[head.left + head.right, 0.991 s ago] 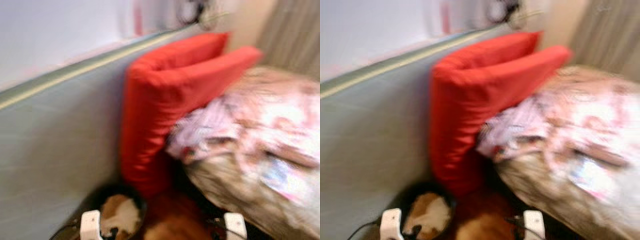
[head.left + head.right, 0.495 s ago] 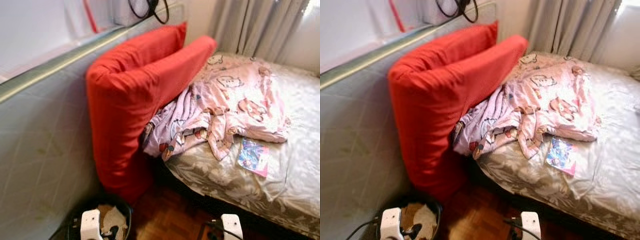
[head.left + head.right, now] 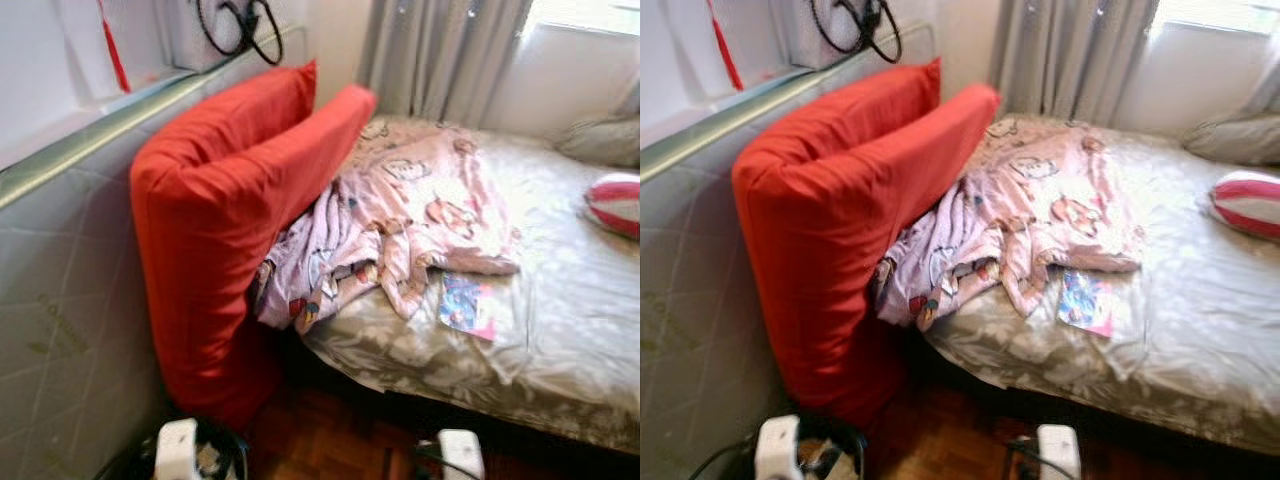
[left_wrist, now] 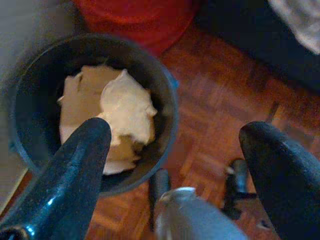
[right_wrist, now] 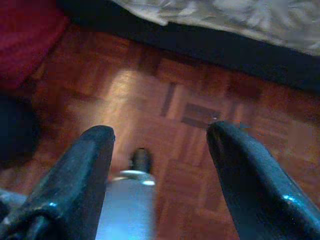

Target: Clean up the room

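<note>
no legible text, labels or numbers anywhere

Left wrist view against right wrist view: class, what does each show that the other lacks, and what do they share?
Left wrist view: the open left tool hangs above a dark bin holding crumpled pale paper.

Right wrist view: the open right tool hangs above bare floor, with the bed's grey patterned sheet hanging at the edge.

Both: the wooden parquet floor, part of the red cushion, and two black fingers spread apart.
</note>
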Motion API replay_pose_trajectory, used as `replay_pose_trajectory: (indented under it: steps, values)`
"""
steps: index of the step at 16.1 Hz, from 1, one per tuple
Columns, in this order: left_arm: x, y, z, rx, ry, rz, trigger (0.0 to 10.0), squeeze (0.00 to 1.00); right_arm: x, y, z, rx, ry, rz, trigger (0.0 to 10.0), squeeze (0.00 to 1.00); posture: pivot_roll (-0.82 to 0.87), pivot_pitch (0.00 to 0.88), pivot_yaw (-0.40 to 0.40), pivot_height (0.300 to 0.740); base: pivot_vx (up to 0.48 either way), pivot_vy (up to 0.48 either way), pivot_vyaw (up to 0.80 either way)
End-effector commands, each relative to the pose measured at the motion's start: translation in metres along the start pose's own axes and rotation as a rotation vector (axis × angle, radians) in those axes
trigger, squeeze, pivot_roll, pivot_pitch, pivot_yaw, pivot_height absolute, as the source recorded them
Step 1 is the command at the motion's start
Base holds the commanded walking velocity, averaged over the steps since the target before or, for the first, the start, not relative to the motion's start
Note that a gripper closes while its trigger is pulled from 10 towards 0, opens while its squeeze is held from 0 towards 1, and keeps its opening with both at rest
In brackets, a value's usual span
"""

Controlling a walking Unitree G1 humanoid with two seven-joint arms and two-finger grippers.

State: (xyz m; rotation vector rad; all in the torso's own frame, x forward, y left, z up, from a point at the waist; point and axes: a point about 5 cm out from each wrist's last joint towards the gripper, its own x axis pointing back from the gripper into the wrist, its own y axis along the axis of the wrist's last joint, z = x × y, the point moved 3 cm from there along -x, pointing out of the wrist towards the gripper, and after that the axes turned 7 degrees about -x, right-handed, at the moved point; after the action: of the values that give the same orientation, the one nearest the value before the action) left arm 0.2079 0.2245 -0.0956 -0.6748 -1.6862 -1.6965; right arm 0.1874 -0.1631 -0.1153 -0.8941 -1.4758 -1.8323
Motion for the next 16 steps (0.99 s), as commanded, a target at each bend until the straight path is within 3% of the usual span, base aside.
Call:
replay_pose_trajectory:
  steps: [1,16]
  values:
    - [-0.0013,0.0016,-0.0063,-0.004,-0.015,0.002,10.0,0.0,0.0009,0.0033,-0.0096,0.002,-0.022,-0.009,10.0,0.0,0.05,0.005,-0.024,0.74,0.0,-0.424,0.0]
    - [-0.0028,0.0077,-0.0097,-0.014,-0.027,-0.015,10.0,0.0,0.001,0.0036,-0.012,-0.003,-0.038,-0.007,10.0,0.0,0.05,0.003,-0.018,0.74,0.0,-0.425,0.0]
